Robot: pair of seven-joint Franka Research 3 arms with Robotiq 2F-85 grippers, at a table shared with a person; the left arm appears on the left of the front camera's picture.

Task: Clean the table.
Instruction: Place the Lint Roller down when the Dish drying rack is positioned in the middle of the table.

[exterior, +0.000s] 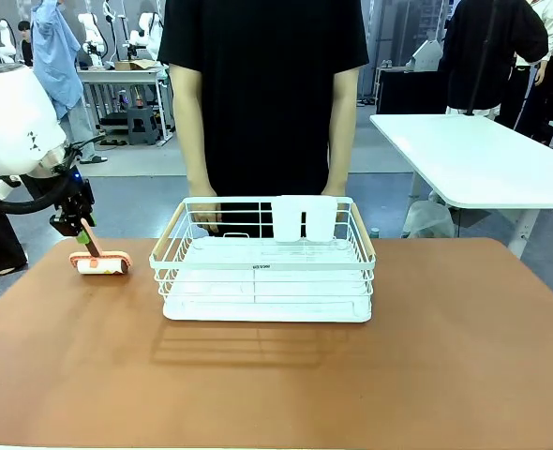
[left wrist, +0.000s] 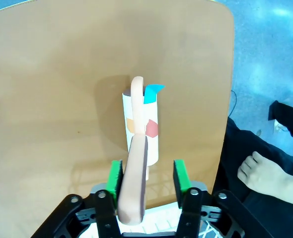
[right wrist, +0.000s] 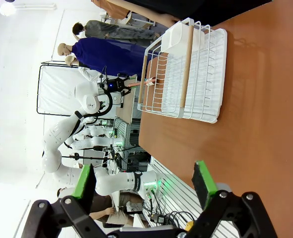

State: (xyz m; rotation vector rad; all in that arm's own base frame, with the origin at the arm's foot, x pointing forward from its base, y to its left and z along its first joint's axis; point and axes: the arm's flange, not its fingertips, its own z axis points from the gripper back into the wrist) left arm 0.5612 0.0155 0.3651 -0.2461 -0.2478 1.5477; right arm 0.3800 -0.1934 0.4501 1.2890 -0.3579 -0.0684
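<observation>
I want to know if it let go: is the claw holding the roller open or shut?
Open. The left claw has its green pads standing apart on either side of the lint roller handle, with gaps showing between them.

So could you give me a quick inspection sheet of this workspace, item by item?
Surface: reddish-brown table, bare and smooth where visible.
Job's things: lint roller lying on the table's left side, its handle rising between the left gripper's pads.
Clutter: white wire rack at the middle, a person's hands at its far rim.
Grippers: left gripper has its jaws apart either side of the roller handle; right gripper open, above the table edge.
Cables: black cable along the left arm.
Surroundings: white table behind, people standing farther off.
</observation>
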